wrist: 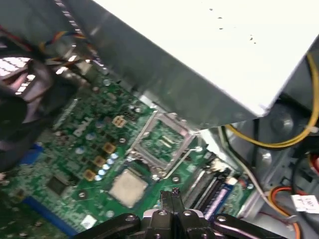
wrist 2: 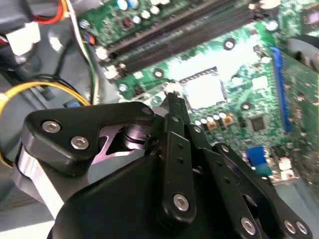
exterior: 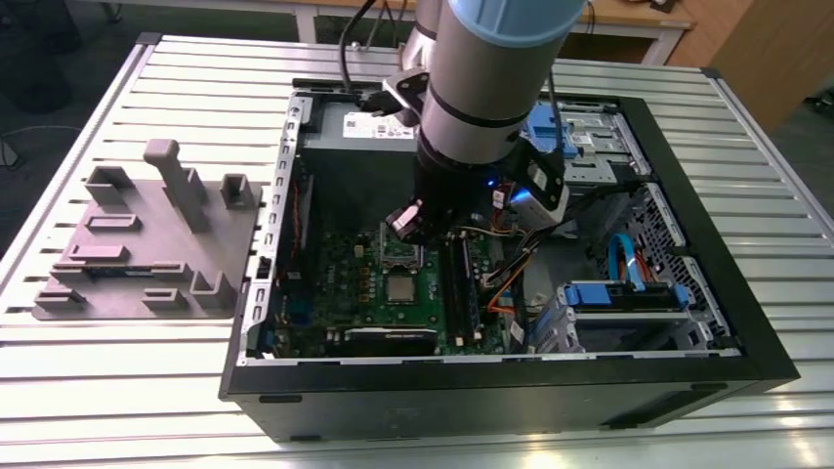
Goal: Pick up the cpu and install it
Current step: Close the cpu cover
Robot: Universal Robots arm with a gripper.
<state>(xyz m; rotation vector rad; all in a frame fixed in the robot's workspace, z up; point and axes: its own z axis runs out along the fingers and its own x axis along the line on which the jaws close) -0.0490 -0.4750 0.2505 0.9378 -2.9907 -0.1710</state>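
- Inside the open computer case (exterior: pixel 678 244) on the worktop (exterior: pixel 195 88), the arm hides little of the motherboard (exterior: pixel 346 278).
- The cpu (exterior: pixel 397 285) (wrist: pixel 128 188) lies flat on the board, in the open socket (wrist: pixel 162 142).
- The gripper (wrist: pixel 174 195) (wrist 2: pixel 174 102) hovers above with fingers pressed together, holding nothing.

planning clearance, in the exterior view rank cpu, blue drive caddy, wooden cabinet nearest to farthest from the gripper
From the gripper:
1. cpu, on the motherboard just below it.
2. blue drive caddy, inside the case, toward the exterior view's right.
3. wooden cabinet, beyond the table, upper right.
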